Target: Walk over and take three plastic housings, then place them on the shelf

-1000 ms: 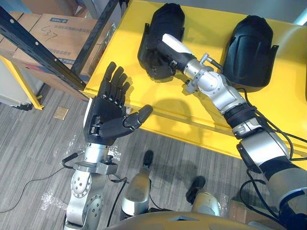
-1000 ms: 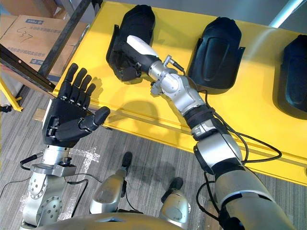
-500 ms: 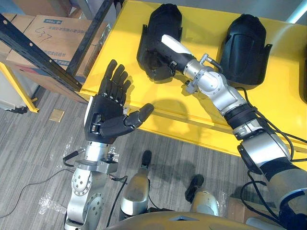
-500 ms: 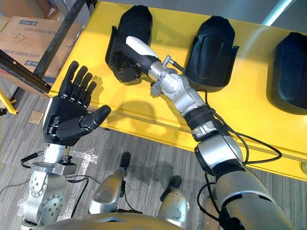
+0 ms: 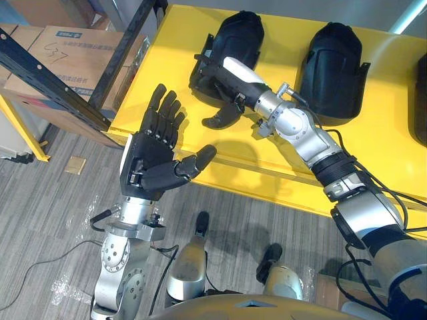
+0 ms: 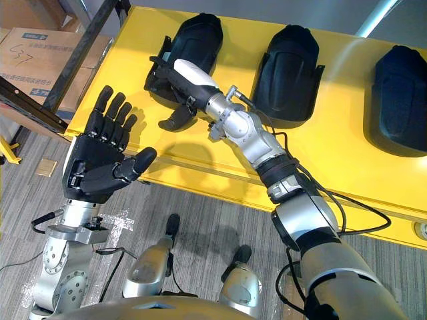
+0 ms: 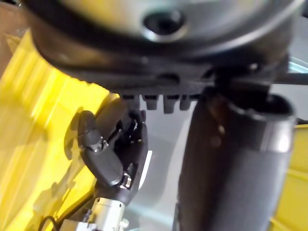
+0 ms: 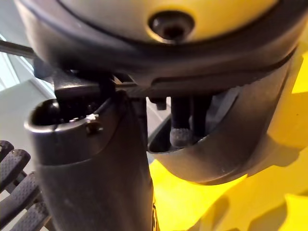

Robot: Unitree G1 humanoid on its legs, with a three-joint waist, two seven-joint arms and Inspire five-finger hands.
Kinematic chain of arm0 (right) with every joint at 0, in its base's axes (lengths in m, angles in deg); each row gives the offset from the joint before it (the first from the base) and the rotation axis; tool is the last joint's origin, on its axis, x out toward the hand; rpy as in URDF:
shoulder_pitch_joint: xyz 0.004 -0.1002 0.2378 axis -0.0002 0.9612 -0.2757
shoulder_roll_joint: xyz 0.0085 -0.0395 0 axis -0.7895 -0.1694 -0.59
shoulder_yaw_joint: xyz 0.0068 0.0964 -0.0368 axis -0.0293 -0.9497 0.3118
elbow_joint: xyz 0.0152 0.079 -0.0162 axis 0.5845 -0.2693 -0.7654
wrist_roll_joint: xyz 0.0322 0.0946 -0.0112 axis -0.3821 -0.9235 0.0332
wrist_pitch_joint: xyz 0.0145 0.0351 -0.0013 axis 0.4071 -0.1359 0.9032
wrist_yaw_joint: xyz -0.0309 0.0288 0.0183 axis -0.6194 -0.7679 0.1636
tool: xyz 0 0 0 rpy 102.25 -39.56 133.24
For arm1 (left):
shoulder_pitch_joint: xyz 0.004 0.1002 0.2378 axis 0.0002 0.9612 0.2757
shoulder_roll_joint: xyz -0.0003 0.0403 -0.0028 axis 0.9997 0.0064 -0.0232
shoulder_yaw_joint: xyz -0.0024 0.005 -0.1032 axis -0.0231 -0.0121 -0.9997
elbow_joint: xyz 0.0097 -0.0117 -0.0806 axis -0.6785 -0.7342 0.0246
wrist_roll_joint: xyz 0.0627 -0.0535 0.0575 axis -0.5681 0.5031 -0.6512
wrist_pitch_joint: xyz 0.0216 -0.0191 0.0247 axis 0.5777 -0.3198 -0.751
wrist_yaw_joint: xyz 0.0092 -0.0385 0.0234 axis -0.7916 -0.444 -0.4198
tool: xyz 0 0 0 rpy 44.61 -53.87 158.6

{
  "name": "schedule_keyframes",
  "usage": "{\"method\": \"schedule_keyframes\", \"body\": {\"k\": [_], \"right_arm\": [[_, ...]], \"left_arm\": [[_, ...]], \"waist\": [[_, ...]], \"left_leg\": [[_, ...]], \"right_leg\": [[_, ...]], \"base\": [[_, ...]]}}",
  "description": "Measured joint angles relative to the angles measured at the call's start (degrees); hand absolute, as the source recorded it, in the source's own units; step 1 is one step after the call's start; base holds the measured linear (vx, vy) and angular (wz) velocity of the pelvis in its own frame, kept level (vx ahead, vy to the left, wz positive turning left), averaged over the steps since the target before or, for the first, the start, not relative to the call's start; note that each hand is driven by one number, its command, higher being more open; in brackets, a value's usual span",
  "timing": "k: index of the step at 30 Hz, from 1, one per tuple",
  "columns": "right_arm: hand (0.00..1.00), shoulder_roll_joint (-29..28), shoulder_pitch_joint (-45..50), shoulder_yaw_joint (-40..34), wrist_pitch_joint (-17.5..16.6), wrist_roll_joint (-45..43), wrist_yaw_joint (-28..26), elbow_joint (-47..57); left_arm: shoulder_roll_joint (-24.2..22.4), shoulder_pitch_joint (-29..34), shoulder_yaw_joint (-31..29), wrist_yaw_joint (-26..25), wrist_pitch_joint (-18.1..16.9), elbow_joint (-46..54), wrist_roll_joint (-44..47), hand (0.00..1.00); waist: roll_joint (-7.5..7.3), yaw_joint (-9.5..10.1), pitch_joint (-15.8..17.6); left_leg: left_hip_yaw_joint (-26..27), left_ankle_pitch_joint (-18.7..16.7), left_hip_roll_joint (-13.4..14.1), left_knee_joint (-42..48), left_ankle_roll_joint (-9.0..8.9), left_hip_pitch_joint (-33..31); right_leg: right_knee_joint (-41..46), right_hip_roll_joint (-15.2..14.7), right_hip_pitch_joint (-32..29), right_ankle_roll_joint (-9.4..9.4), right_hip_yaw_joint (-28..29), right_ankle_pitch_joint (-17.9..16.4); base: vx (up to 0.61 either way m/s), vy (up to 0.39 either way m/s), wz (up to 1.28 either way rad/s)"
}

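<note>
The right hand (image 5: pixel 230 83) hooks its fingers over the left housing (image 5: pixel 240 33), at 11 o'clock on the table (image 5: pixel 167 67), thumb out. The left hand (image 5: pixel 150 157) is spread flat at 8 o'clock. With no thumb squeezing, the housing may slip.

Handwritten dark mark (image 5: pixel 59 48), roughly "37" with an unclear first character, is seen on top of the cardboard box (image 5: pixel 80 67) beside the yellow table (image 5: pixel 393 100). A blue printed label (image 5: pixel 64 31) on that box is too small to be read.
</note>
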Motion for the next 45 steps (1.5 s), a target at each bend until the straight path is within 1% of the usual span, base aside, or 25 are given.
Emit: {"method": "schedule_keyframes", "body": {"k": [3,10,12,13,18,20,21,23,24,25,26,28,30,33,35,36,39,42,45], "right_arm": [[1.00,-0.12,0.79,-0.04,-0.29,0.40,0.92,0.04],[1.00,-0.37,4.29,-1.09,-0.61,0.74,1.74,6.82],[1.00,-0.30,4.32,-1.49,-0.59,0.81,1.74,7.43],[1.00,-0.13,4.40,-1.79,-0.55,1.79,1.74,8.63],[1.00,0.43,4.96,-1.86,-0.28,5.21,1.64,14.99],[1.00,0.81,6.33,-3.12,1.92,4.79,1.67,17.89],[1.00,0.68,6.86,-3.50,2.45,4.31,1.71,18.40],[1.00,0.65,7.29,-4.11,5.28,2.76,2.25,20.32],[1.00,0.64,7.43,-4.37,6.16,1.99,2.41,20.66],[1.00,0.57,8.41,-5.41,8.39,-0.41,2.51,21.90],[1.00,0.46,8.99,-6.18,9.18,-1.39,2.57,22.31],[1.00,0.35,9.83,-8.61,12.36,-4.02,2.63,22.28],[1.00,0.36,11.05,-10.03,13.15,-4.09,2.68,22.19],[1.00,0.23,13.19,-10.35,13.08,-4.37,2.56,22.19],[1.00,-0.18,14.59,-10.26,12.66,-4.27,0.38,22.19],[1.00,-0.37,15.13,-10.12,12.35,-4.27,-1.16,22.19],[1.00,-0.32,15.69,-5.84,12.20,-3.57,-6.18,22.04],[1.00,-0.60,15.62,-1.63,10.78,-1.56,-8.61,20.35],[1.00,-1.69,14.99,0.14,9.66,0.71,-9.10,16.81]], "left_arm": [[0.06,0.02,1.38,0.23,0.02,-0.34,0.00,1.00],[0.09,0.16,2.29,1.44,0.77,-2.72,0.01,1.00],[0.09,0.19,2.38,1.44,0.80,-2.90,0.01,1.00],[0.10,0.20,2.44,1.46,0.79,-2.90,0.01,1.00],[0.14,0.16,3.02,1.65,0.62,-3.51,-0.14,1.00],[0.25,0.01,3.03,1.70,0.33,-3.53,-0.15,1.00],[0.37,0.06,3.08,1.70,0.33,-3.60,-0.19,1.00],[0.67,-0.07,2.95,1.61,0.35,-4.31,-0.35,1.00],[0.67,-0.16,2.97,1.59,0.44,-4.66,-0.35,1.00],[0.67,-0.22,2.99,1.50,0.94,-5.06,-0.35,1.00],[0.67,-0.22,3.00,1.45,1.01,-5.19,-0.35,1.00],[0.67,-0.35,2.98,0.53,1.04,-5.19,-0.94,1.00],[0.66,-0.35,2.95,-1.25,1.06,-5.19,-1.17,1.00],[0.60,-0.39,1.67,-4.65,1.06,-5.19,-5.34,1.00],[0.58,-0.52,-0.17,-7.61,1.06,-5.20,-9.88,1.00],[0.57,-0.55,-1.20,-8.22,1.06,-5.19,-10.07,1.00],[0.47,-0.58,-4.81,-9.35,1.06,-5.04,-9.58,1.00],[0.24,-1.03,-5.38,-9.31,1.06,-4.80,-9.46,1.00],[-0.29,-1.00,-5.41,-8.46,1.06,-4.69,-9.42,1.00]], "waist": [[-0.05,-0.08,-0.72],[0.01,-0.40,-5.20],[-0.02,-0.49,-5.37],[-0.01,-0.55,-5.46],[-0.13,-0.49,-8.16],[-0.18,-0.83,-8.61],[-0.24,-0.99,-9.06],[-0.26,-1.85,-9.57],[-0.26,-1.98,-9.59],[-0.39,-1.99,-10.15],[-0.47,-1.99,-10.38],[-0.55,-2.24,-10.60],[-0.55,-2.19,-10.85],[-0.55,-2.32,-11.02],[-0.56,-2.36,-11.20],[-0.59,-2.34,-11.29],[-0.65,-2.19,-11.85],[-0.86,-1.67,-12.00],[-1.13,-0.74,-12.16]], "left_leg": [[-0.10,-0.06,0.01,-0.01,-0.08,0.51],[0.07,-0.28,0.38,-0.02,-0.37,0.70],[0.16,-0.34,0.42,-0.03,-0.43,1.35],[0.40,-0.45,0.52,-0.04,-0.49,1.75],[1.71,-0.64,1.00,-0.05,-0.47,1.77],[1.98,-0.71,1.03,-0.05,-0.48,2.82],[2.02,-0.74,1.05,-0.06,-0.48,2.82],[2.48,-0.77,1.16,-0.07,-0.48,3.38],[2.66,-0.83,1.20,-0.07,-0.47,3.63],[2.99,-1.40,1.30,-0.07,-0.87,3.69],[3.06,-1.44,1.32,-0.07,-0.86,3.68],[3.37,-1.77,1.33,-0.07,-0.39,3.72],[3.63,-1.78,1.33,-0.07,-0.37,3.65],[3.64,-1.58,1.32,-0.07,-0.60,3.64],[3.63,-1.40,1.31,-0.07,-0.39,3.63],[3.60,-1.42,1.31,-0.07,-0.41,3.59],[3.31,-1.45,1.30,-0.07,-0.50,3.56],[2.31,-1.47,1.26,-0.07,-0.56,3.53],[1.62,-1.48,1.25,-0.08,-0.64,3.20]], "right_leg": [[-1.12,0.23,1.12,0.17,-0.26,0.34],[-4.01,1.20,2.35,0.18,-0.35,1.52],[-4.51,1.34,3.19,0.21,-0.33,1.74],[-5.12,1.54,3.71,0.18,-0.22,2.09],[-7.88,2.51,4.00,-0.05,0.83,3.79],[-8.00,2.54,4.91,-0.01,1.09,3.85],[-8.03,2.56,4.91,-0.01,1.11,3.85],[-8.13,2.66,5.13,-0.02,1.35,4.01],[-8.39,2.74,5.37,-0.08,1.51,4.15],[-9.20,2.98,5.55,-0.30,1.94,4.39],[-9.65,3.10,5.71,-0.27,1.98,4.61],[-10.16,3.16,5.81,-0.25,2.06,4.93],[-10.83,3.26,5.85,-0.13,2.11,5.20],[-11.08,3.31,5.94,-0.32,2.08,5.37],[-11.39,3.37,6.12,-0.24,2.02,5.47],[-11.47,3.39,6.16,-0.18,2.02,5.51],[-11.57,3.44,6.32,-0.13,1.95,5.54],[-11.64,3.50,6.99,-0.27,0.92,5.37],[-11.63,3.56,7.16,-0.52,0.20,5.11]], "base": [[-0.01,-0.040,0.02],[0.00,-0.038,-0.02],[-0.01,-0.018,-0.02],[-0.05,-0.044,-0.09],[-0.03,-0.033,-0.14],[-0.01,-0.027,-0.07],[-0.03,-0.033,-0.04],[-0.03,-0.029,-0.10],[-0.04,-0.024,-0.15],[-0.04,-0.019,-0.10],[-0.03,-0.024,-0.10],[-0.03,-0.024,-0.06],[-0.01,-0.016,-0.05],[0.00,-0.006,-0.01],[0.03,-0.021,0.02],[0.04,-0.019,0.02],[0.04,-0.021,0.04],[0.01,-0.024,0.14],[-0.03,-0.022,0.15]]}}
